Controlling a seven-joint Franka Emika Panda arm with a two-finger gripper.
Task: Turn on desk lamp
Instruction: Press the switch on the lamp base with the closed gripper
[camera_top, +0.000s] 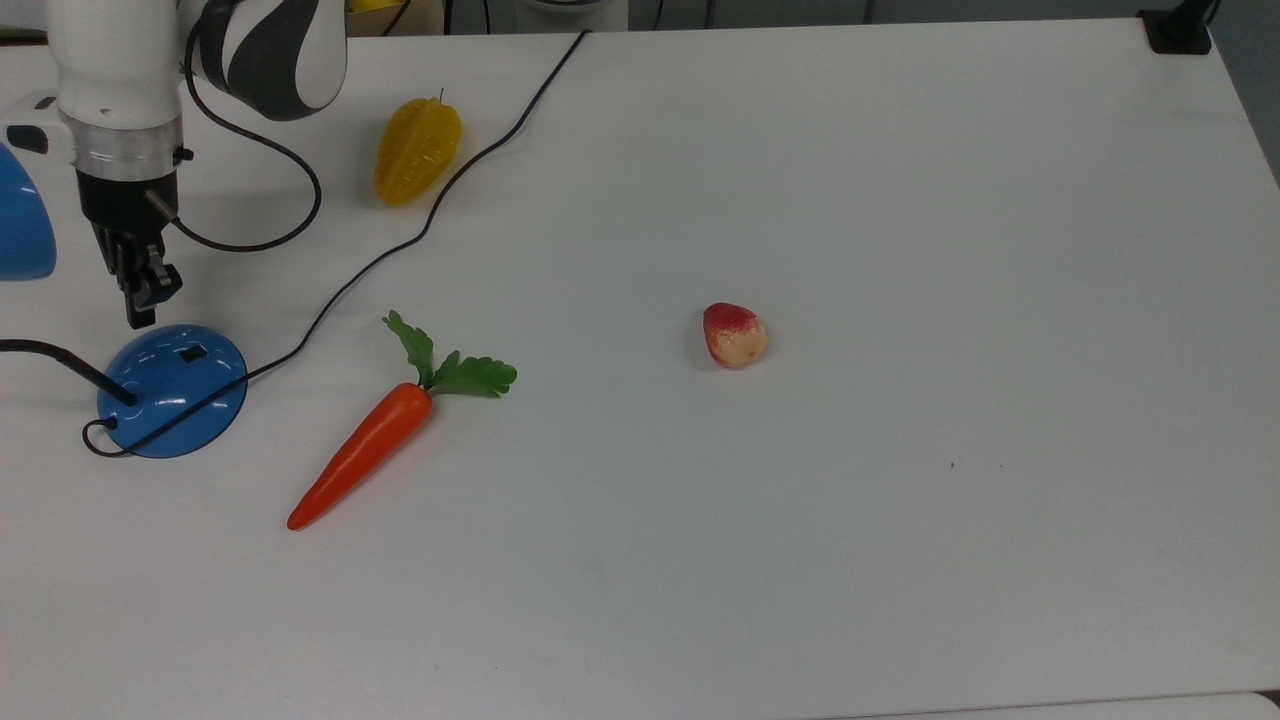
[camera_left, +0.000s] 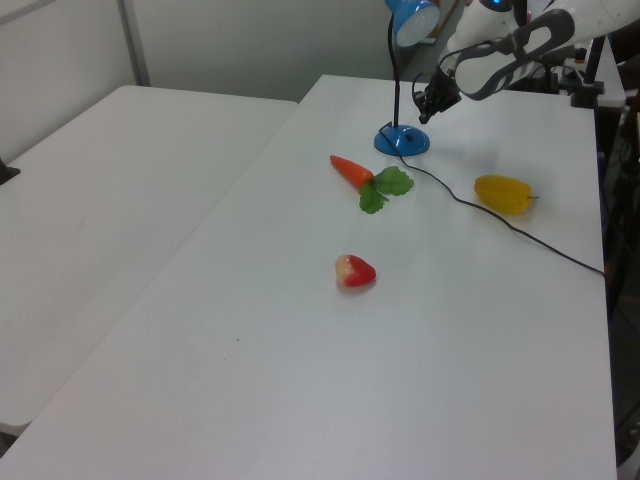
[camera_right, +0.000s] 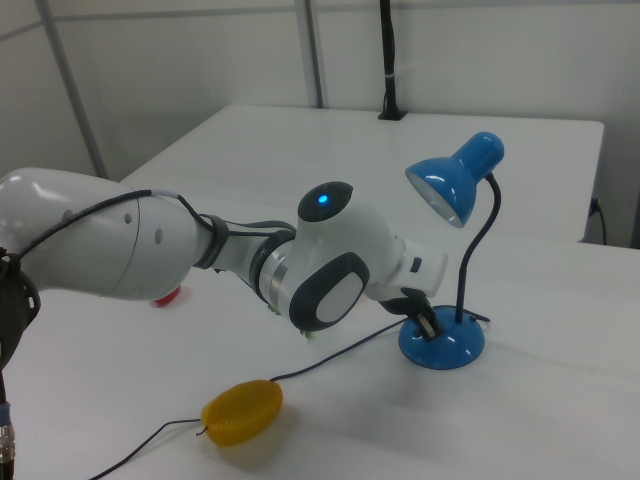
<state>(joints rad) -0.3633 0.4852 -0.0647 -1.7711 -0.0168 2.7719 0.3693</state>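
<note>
A wide white table (camera_top: 900, 200) takes up the scene, with a second white table (camera_left: 100, 200) seen alongside it in the left view and pale wall panels behind in the right view. The desk lamp (camera_top: 172, 390) stands near the top view's left edge of the table; its round blue base is seen there with a small black switch (camera_top: 193, 352) on the dome, and its blue shade (camera_top: 22, 225) is cut by the top view's left border. In the right view the lamp (camera_right: 442, 343) is shown whole, its black neck curving up from the base to the shade (camera_right: 456, 176), which is tilted toward the right view's left. A black cord (camera_top: 430, 215) is run from the lamp's base across the table to the far edge.

The gripper (camera_top: 141, 300) is held just above the rim of the lamp's base, on the side away from the carrot, tips pointed down and close to the switch but not on it. The fingers are seen pressed together, nothing between them. In the right view the gripper (camera_right: 428, 324) is seen over the base.

A carrot (camera_top: 375, 440) with green leaves is laid near the lamp's base. A yellow fruit (camera_top: 417, 150) is placed beside the cord from the lamp. A red and cream fruit (camera_top: 734, 335) is set well apart from the lamp, past the carrot.
</note>
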